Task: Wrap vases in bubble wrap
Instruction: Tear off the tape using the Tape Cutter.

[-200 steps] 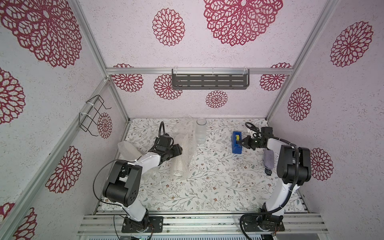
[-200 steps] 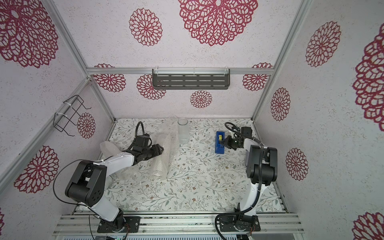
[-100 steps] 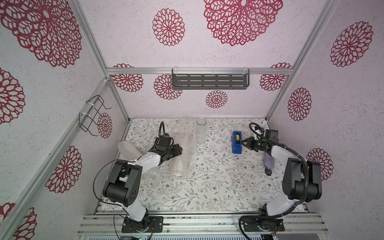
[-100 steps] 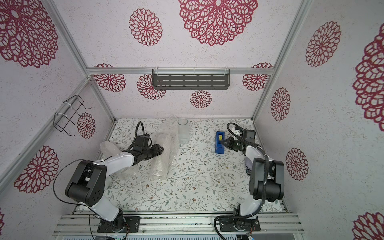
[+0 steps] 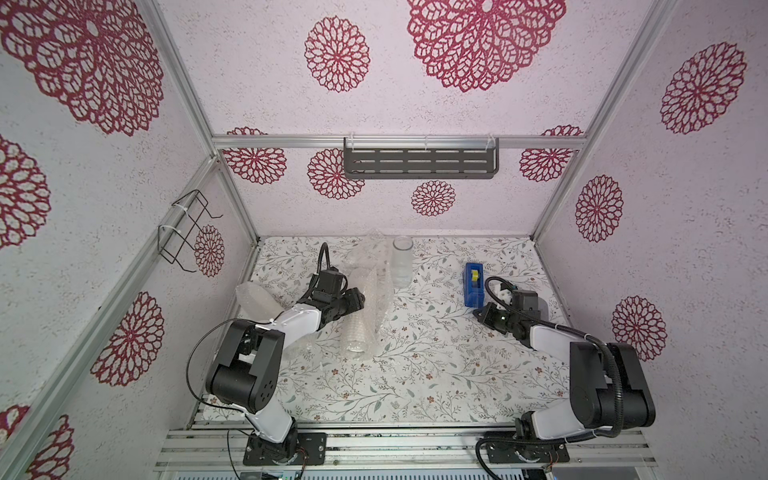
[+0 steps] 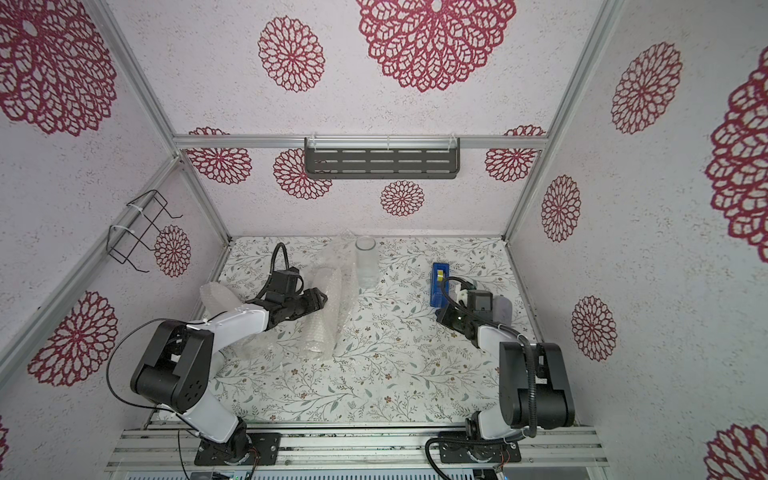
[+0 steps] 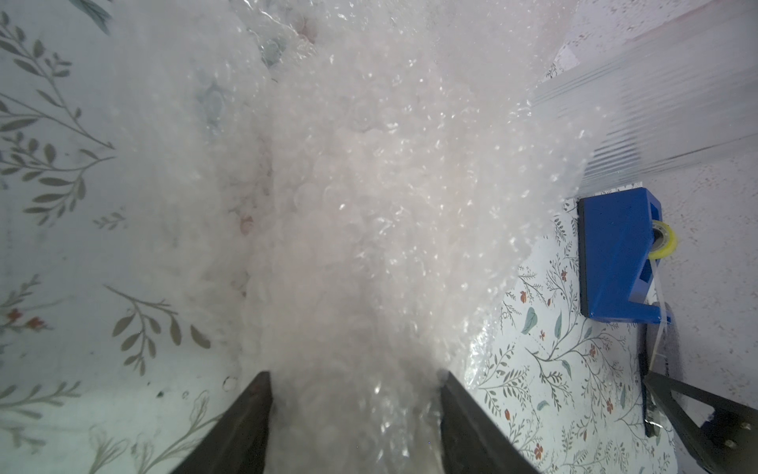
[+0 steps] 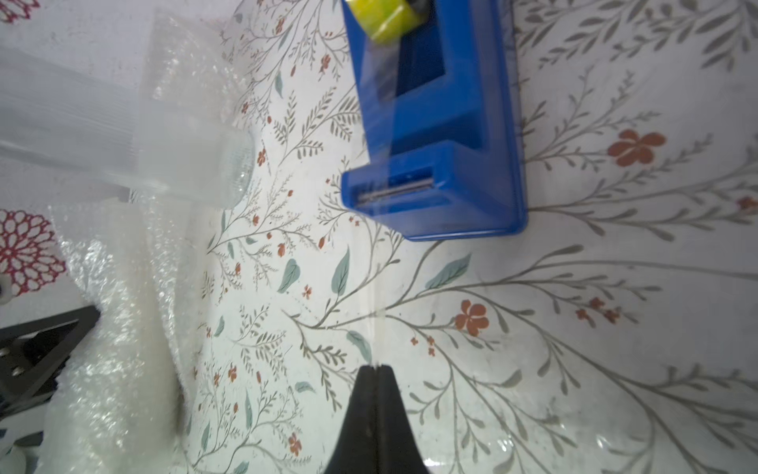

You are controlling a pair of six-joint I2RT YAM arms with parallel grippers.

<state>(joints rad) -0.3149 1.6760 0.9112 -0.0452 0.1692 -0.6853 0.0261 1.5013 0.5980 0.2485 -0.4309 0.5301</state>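
Note:
A clear glass vase (image 5: 402, 262) (image 6: 366, 262) stands upright near the back wall. Another vase, rolled in bubble wrap (image 5: 358, 332) (image 6: 320, 332), lies on the table. My left gripper (image 5: 359, 301) (image 6: 322, 299) (image 7: 357, 381) grips this bundle, one finger on each side. My right gripper (image 5: 478, 311) (image 6: 439, 316) (image 8: 375, 367) is shut on a thin strip of clear tape that runs back to the blue tape dispenser (image 5: 473, 284) (image 8: 463, 143). It hangs just in front of the dispenser.
A second lump of bubble wrap (image 5: 253, 297) (image 6: 216, 297) lies by the left wall behind my left arm. A pale object (image 6: 503, 309) sits by the right wall, mostly hidden by my right wrist. A grey shelf (image 5: 419, 162) hangs on the back wall.
My right gripper has pulled back from the dispenser toward the front, and its arm has swung out to the right. The left arm and the wrapped vase have not moved.

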